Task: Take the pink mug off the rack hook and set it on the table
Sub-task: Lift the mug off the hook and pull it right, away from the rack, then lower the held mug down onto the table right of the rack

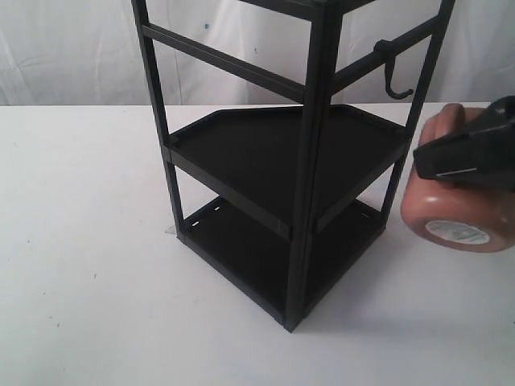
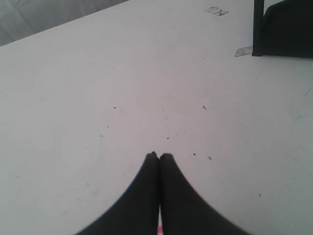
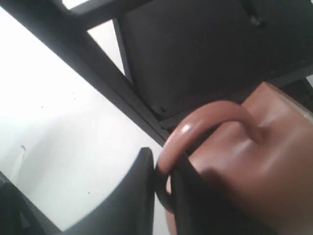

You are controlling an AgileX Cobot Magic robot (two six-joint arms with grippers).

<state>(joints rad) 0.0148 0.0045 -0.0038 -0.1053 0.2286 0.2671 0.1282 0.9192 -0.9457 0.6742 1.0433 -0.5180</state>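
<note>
At the right edge of the exterior view the pink mug (image 1: pixel 455 205) lies tipped on its side in the right gripper (image 3: pixel 164 169), with its round white label (image 1: pixel 457 232) facing the lower right. It is held clear of the table (image 1: pixel 88 241). The right wrist view shows the black fingers (image 3: pixel 132 196) pinching the mug's loop handle (image 3: pixel 205 117), and the mug is off the hook (image 1: pixel 396 76), which sits in the upper right on the black rack (image 1: pixel 273 153). The left gripper (image 2: pixel 159 157) has its fingers pressed together over the table.
</note>
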